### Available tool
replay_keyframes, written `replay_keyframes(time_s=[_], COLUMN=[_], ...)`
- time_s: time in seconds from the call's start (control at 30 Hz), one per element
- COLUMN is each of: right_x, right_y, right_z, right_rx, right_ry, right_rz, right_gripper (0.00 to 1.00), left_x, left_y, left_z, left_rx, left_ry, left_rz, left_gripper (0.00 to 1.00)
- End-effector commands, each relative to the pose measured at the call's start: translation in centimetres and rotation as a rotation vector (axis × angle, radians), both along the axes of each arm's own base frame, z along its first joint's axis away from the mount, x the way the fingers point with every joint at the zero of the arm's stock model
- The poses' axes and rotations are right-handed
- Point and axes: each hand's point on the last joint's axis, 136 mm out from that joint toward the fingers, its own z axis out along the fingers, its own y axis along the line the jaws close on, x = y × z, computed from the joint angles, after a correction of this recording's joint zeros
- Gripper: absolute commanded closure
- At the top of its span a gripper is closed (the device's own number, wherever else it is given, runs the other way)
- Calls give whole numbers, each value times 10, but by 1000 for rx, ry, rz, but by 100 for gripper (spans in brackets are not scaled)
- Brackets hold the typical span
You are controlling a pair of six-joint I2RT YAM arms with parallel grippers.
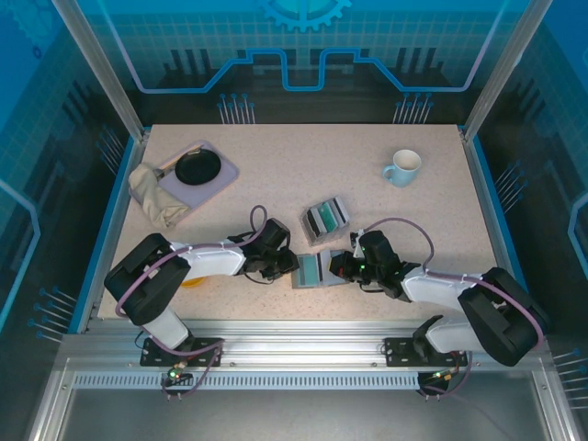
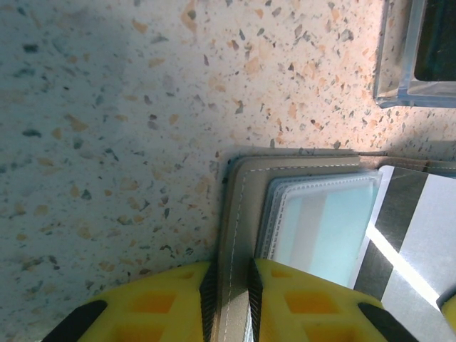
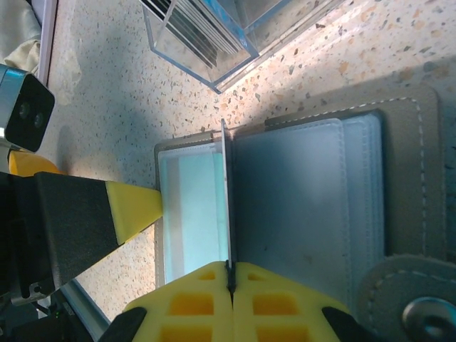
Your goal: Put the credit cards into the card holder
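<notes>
Grey card holder (image 1: 310, 270) on table (image 1: 303, 156), clear slotted box (image 1: 326, 219) just beyond it.

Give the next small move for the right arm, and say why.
Probably tilt and ease the card into the pale-blue pocket: the right end effector is shut on it, standing edge-on over the middle of the open card holder, while the left end effector straddles the holder's cover edge, not yet pinching it.

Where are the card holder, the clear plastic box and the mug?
card holder (image 1: 308, 272): top view, its open pale-blue inside.
clear plastic box (image 1: 326, 219): top view, its middle.
mug (image 1: 402, 168): top view, its pale-blue body.
</notes>
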Motion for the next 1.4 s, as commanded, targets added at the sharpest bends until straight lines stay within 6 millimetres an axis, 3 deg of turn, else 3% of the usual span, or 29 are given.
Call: replay_keyframes(time_s=[0.0, 0.1, 0.33, 0.7, 1.0, 1.37], right_x=[-13, -11, -12, -5, -11, -14], right_y=[3, 0, -10, -7, -15, 3], right_z=[-7, 0, -4, 10, -17, -23], right_rx=[18, 12, -33, 24, -37, 7], right_ry=[61, 40, 40, 10, 74, 101], right_rz=[23, 15, -9, -32, -45, -1], right_gripper=[95, 95, 96, 95, 96, 96], left_x=[-16, -16, -15, -16, -15, -15], left_y=[-13, -13, -14, -13, -16, -18], left_z=[-17, -17, -17, -16, -14, -13], left_rx=[-1, -1, -1, -1, -4, -6], left_ry=[54, 51, 52, 52, 52, 50], left_rz=[-59, -58, -57, -60, -68, -68], left_gripper=[77, 77, 75, 77, 77, 77])
